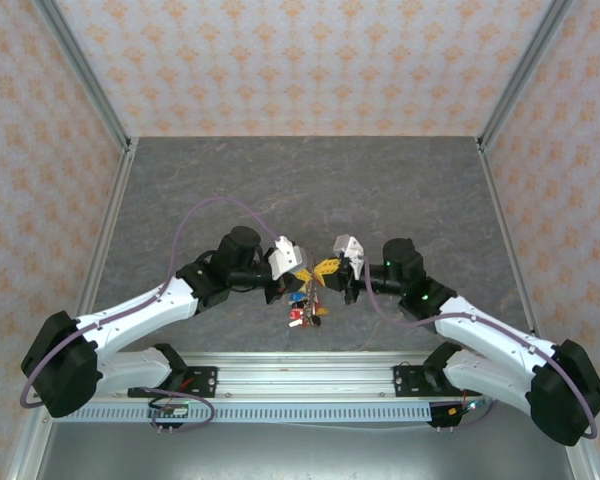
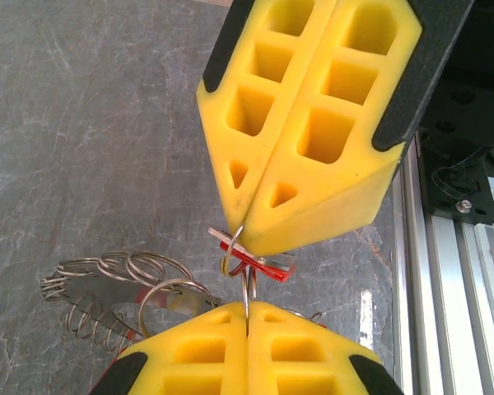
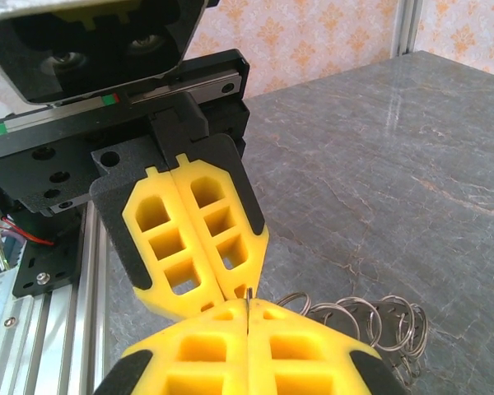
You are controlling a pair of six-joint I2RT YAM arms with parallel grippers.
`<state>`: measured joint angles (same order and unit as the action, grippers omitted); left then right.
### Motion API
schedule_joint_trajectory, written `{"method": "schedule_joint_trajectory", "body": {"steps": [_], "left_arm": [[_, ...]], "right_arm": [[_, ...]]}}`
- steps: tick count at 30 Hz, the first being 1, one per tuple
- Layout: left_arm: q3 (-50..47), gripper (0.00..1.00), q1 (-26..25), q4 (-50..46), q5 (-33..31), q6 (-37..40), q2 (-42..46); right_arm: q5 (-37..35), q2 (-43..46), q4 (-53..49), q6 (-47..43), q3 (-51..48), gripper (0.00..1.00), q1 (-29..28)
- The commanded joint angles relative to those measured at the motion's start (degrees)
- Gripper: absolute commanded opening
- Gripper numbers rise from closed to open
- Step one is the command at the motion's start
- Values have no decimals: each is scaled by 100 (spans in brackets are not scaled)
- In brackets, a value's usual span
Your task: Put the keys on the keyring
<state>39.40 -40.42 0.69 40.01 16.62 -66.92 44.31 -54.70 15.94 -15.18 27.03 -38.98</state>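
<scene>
Both grippers meet tip to tip above the table's near middle. My left gripper (image 1: 302, 271) (image 2: 247, 312) is shut on a thin upright wire ring (image 2: 249, 284). My right gripper (image 1: 326, 269) (image 3: 247, 307) (image 2: 241, 239) is shut on a small ring that links into it and carries a red-tagged key (image 2: 263, 266). Behind the ring, the grey keyring disc (image 2: 95, 298) hangs with several wire loops (image 2: 140, 267) (image 3: 364, 316). A bunch of red and blue keys (image 1: 302, 304) dangles under the fingertips. In the right wrist view the left gripper (image 3: 228, 290) touches my right fingertips.
The grey stone-patterned table (image 1: 310, 190) spreads out behind the arms, fenced by patterned walls. An aluminium rail (image 1: 300, 375) with the arm bases runs along the near edge, close below the hanging keys.
</scene>
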Motion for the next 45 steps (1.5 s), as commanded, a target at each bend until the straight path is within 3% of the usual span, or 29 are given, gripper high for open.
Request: {"method": "schedule_joint_trajectory", "body": {"steps": [1,7,26,45], "left_arm": [[227,0,-36,218,-97,109,99],[200,0,-36,217,-221,111,152],[278,0,-35,195,-165,78,104],[279,0,-33,252,-195,82,78]], "right_arm": [[-66,366,-209,-179,156,0,-39],[-23,607,-810,-58,233,0,-39],[-27,-98,68,238,310,0,-49],[190,-223,-12,241,313,0,-92]]}}
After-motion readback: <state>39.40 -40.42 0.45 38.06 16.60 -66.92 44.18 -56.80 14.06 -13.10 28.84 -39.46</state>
